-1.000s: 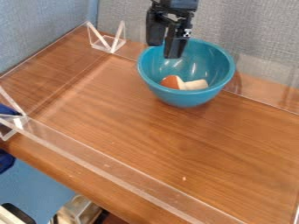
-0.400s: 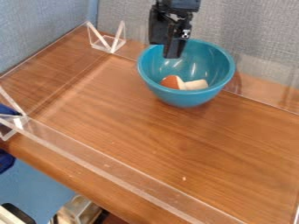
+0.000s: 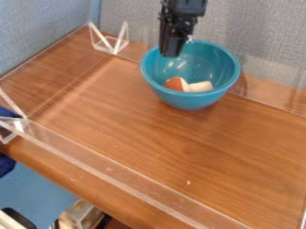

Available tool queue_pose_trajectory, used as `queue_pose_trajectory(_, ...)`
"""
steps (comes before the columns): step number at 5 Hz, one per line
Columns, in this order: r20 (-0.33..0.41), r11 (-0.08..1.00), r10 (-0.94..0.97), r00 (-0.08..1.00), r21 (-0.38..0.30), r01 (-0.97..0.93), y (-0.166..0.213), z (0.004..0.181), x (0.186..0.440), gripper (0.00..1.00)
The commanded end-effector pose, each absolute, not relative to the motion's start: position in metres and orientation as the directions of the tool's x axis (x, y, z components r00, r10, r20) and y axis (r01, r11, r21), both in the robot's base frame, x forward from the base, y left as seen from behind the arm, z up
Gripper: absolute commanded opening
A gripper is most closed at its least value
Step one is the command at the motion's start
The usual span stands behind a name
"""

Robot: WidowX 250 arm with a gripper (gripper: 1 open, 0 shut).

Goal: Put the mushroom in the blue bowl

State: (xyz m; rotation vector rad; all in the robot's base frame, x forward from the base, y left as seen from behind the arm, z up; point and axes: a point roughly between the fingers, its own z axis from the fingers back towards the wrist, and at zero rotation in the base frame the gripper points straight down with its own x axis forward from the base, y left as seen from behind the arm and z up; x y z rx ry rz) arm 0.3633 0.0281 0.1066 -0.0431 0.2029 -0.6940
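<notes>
The blue bowl stands at the back of the wooden table, right of centre. The mushroom lies inside it on its side, orange-brown cap to the left and cream stem to the right. My gripper hangs over the bowl's back-left rim, above the mushroom and apart from it. Its black fingers are together and hold nothing.
A low clear acrylic wall runs around the wooden table top, with clear triangular brackets at the back left. A grey fabric backdrop stands behind. Something blue sits at the left edge.
The gripper's fingers have closed from open to shut, and the gripper has shifted slightly right above the bowl. The mushroom and bowl have not moved.
</notes>
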Motion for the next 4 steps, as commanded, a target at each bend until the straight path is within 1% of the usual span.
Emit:
queue_pose_trajectory(1, -0.139, 0.761, -0.648, 0.749, -0.077, 0.644, 0.026, 0.112, 0.369, 0.00)
queue_pose_trajectory(2, -0.144, 0.757, -0.653, 0.744, -0.087, 0.648, 0.026, 0.100, 0.371, 0.00)
queue_pose_trajectory(3, -0.146, 0.755, -0.655, 0.741, -0.094, 0.649, 0.026, 0.095, 0.372, 1.00)
queue_pose_trajectory(4, -0.147, 0.756, -0.655, 0.742, -0.100, 0.647, 0.026, 0.094, 0.371, 1.00)
